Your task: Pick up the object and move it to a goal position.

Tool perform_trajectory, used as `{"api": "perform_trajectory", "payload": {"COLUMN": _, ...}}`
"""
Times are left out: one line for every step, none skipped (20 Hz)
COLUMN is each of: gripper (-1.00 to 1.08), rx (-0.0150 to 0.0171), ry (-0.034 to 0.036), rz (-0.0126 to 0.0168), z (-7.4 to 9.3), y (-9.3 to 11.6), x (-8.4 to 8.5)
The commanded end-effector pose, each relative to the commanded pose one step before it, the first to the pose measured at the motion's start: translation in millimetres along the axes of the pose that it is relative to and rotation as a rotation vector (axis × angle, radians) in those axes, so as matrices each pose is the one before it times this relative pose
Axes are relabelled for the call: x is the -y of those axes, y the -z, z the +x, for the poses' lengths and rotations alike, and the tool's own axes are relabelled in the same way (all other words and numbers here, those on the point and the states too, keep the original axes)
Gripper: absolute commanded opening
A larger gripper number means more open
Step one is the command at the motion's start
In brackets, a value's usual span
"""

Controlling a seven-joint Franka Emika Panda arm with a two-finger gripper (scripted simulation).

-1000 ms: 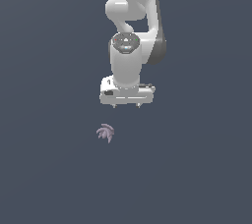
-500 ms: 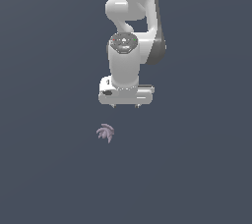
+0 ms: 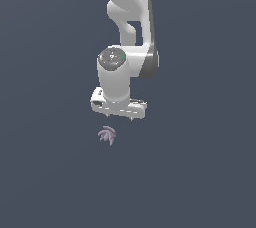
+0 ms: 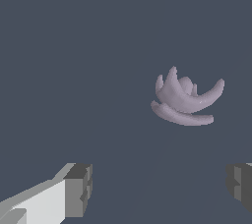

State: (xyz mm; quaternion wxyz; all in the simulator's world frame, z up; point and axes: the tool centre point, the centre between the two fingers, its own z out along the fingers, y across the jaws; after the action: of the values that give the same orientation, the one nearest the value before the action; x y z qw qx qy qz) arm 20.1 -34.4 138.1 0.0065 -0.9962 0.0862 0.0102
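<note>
Exterior view: a glossy white arm [image 3: 127,27] hangs over a flat, matte slate-grey tabletop [image 3: 45,172], its claw [image 3: 118,114] pointing down with the jaws spread wide and nothing between them. The object [image 3: 107,135], a small dull mauve cluster of smooth curved lobes, lies on the tabletop near the claw, apart from its dark grey blocky fingertips [image 4: 78,188].

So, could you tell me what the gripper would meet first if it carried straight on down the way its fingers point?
Probably just the bare dark grey floor. The gripper is open, and in the wrist view the small mauve claw-shaped object lies ahead of the fingers, not between them, though depth is unclear.
</note>
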Motion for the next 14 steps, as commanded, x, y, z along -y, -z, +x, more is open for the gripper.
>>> {"api": "perform_trajectory", "payload": {"gripper": 1.00, "rx": -0.00506, "ry": -0.06840, "rz": -0.00134, "z": 12.43, "y": -11.42, "x": -13.36}}
{"api": "perform_trajectory", "payload": {"gripper": 1.00, "rx": -0.00229, "ry": -0.02668, "rz": -0.00062, "z": 5.09, "y": -4.56, "x": -4.91}}
{"api": "perform_trajectory", "payload": {"gripper": 1.00, "rx": -0.00216, "ry": -0.02462, "rz": -0.00067, "z": 4.72, "y": -4.29, "x": -4.49}}
{"api": "perform_trajectory", "payload": {"gripper": 1.00, "rx": -0.00203, "ry": -0.02256, "rz": -0.00070, "z": 4.35, "y": -4.01, "x": -4.08}}
{"api": "perform_trajectory", "payload": {"gripper": 1.00, "rx": -0.00189, "ry": -0.02054, "rz": -0.00071, "z": 3.98, "y": -3.71, "x": -3.69}}
{"api": "perform_trajectory", "payload": {"gripper": 1.00, "rx": -0.00174, "ry": -0.01851, "rz": -0.00069, "z": 3.60, "y": -3.39, "x": -3.29}}
{"api": "perform_trajectory", "payload": {"gripper": 1.00, "rx": -0.00158, "ry": -0.01653, "rz": -0.00066, "z": 3.22, "y": -3.07, "x": -2.93}}
{"api": "perform_trajectory", "payload": {"gripper": 1.00, "rx": -0.00142, "ry": -0.01453, "rz": -0.00061, "z": 2.84, "y": -2.73, "x": -2.55}}
{"api": "perform_trajectory", "payload": {"gripper": 1.00, "rx": -0.00124, "ry": -0.01255, "rz": -0.00055, "z": 2.46, "y": -2.39, "x": -2.18}}
{"api": "perform_trajectory", "payload": {"gripper": 1.00, "rx": -0.00106, "ry": -0.01061, "rz": -0.00048, "z": 2.09, "y": -2.03, "x": -1.85}}
{"api": "perform_trajectory", "payload": {"gripper": 1.00, "rx": -0.00088, "ry": -0.00868, "rz": -0.00041, "z": 1.71, "y": -1.67, "x": -1.51}}
{"api": "perform_trajectory", "payload": {"gripper": 1.00, "rx": -0.00069, "ry": -0.00672, "rz": -0.00032, "z": 1.33, "y": -1.30, "x": -1.16}}
{"api": "perform_trajectory", "payload": {"gripper": 1.00, "rx": -0.00050, "ry": -0.00485, "rz": -0.00024, "z": 0.96, "y": -0.93, "x": -0.86}}
{"api": "perform_trajectory", "payload": {"gripper": 1.00, "rx": -0.00029, "ry": -0.00283, "rz": -0.00014, "z": 0.56, "y": -0.56, "x": -0.46}}
